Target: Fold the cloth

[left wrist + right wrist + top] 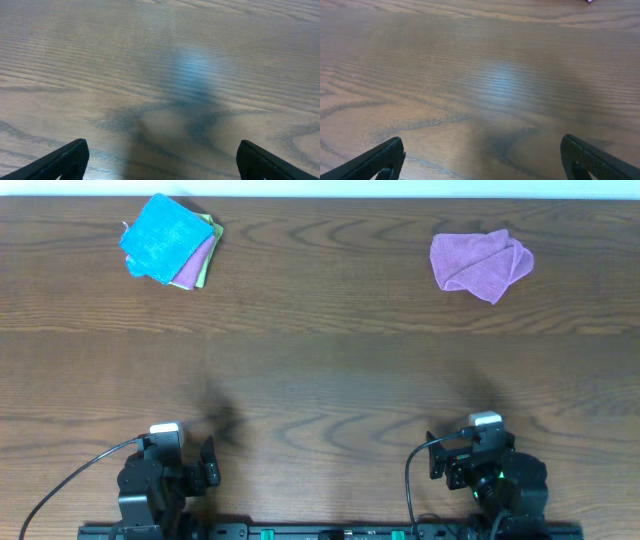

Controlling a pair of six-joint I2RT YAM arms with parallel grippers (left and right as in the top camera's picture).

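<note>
One cloth [158, 235], sky-blue, lies at the far left of the table [320, 350], close to the far edge. It is folded to a rough square, turned at an angle to the table edge, and rests on top of two other folded cloths. Directly beneath it is a folded purple cloth [192, 268], which shows past its right and near sides. A lime-green cloth [212, 230] shows only as a thin strip at the right of the pile.

A crumpled purple cloth [480, 265] lies loose at the far right, well apart from the three folded cloths.

Both arms stand at the near edge, well apart from every cloth: the left arm [155, 475] at the near left, the right arm [495, 470] at the near right.

Left gripper [162, 150]: jaws wide apart and holding nothing. Its dark fingertips [70, 160] show at the lower corners of the wrist view, with only bare wood grain between them.

Right gripper [481, 145]: jaws equally wide and holding nothing. Its fingertips [385, 160] sit at the lower corners over bare wood.
</note>
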